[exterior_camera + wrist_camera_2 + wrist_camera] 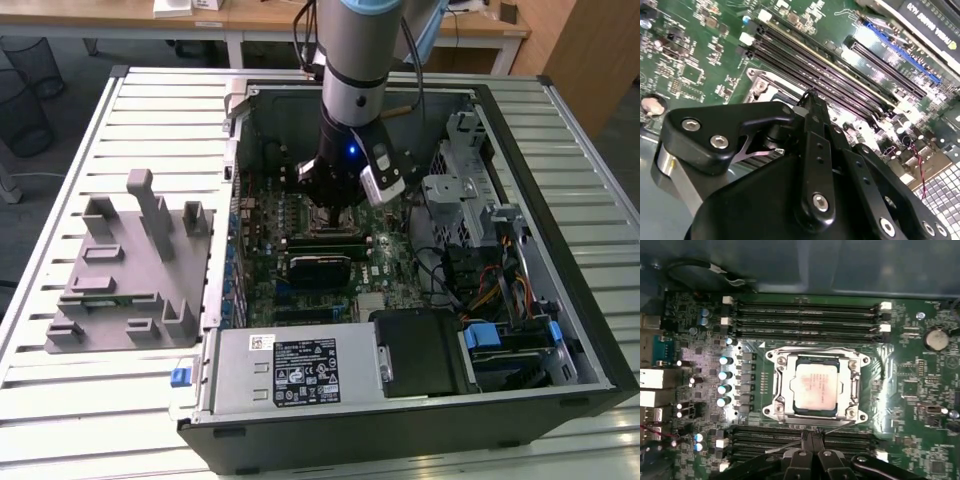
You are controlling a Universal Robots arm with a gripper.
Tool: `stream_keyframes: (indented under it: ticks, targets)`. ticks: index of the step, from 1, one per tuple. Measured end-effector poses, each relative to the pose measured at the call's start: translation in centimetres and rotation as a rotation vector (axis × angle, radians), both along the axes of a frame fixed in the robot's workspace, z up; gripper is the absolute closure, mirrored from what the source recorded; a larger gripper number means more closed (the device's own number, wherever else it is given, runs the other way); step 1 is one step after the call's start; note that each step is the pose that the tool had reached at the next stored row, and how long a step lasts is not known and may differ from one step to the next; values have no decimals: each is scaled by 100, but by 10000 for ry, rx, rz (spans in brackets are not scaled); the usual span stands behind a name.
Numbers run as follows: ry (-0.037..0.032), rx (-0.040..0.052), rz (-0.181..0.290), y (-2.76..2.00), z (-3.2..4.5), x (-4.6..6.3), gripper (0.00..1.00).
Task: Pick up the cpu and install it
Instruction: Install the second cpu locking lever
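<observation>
Currently the cpu (814, 385) lies flat inside the socket frame (777, 386), while the gripper (812, 437) sits just beside that frame with fingers pressed together and holding nothing; judged best practice: avoid side loads on the frame

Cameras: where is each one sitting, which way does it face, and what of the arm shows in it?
Exterior view: off the arm, looking down on the open computer case; arm and gripper over the motherboard.
First wrist view: looks straight down on the cpu in its socket; gripper beside it.
Second wrist view: oblique, gripper near.
Both wrist views share the memory slots.
</observation>
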State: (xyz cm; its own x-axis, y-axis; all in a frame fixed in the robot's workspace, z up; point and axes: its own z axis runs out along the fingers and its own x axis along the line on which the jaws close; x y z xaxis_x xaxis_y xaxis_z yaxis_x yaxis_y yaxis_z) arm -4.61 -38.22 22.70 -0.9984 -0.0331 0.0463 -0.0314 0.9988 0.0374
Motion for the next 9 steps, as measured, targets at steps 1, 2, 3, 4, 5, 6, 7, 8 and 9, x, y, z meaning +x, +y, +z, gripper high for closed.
stream_keyframes:
  ticks: [1,2,3,4,5,6,7,8,9]
  targets:
    - [1,3,4,-1,-13,-16,89]
    - [2,4,8,-1,-26,-33,89]
    - [2,5,16,-2,-40,-52,89]
    - [3,6,29,-2,-52,-65,89]
    - [6,7,42,-2,-65,-72,89]
    - [7,14,53,-2,-77,-79,89]
    - [8,28,61,-2,-89,-84,89]
    - [8,38,69,-2,-104,-87,89]
    - [7,45,77,-2,-120,-90,89]
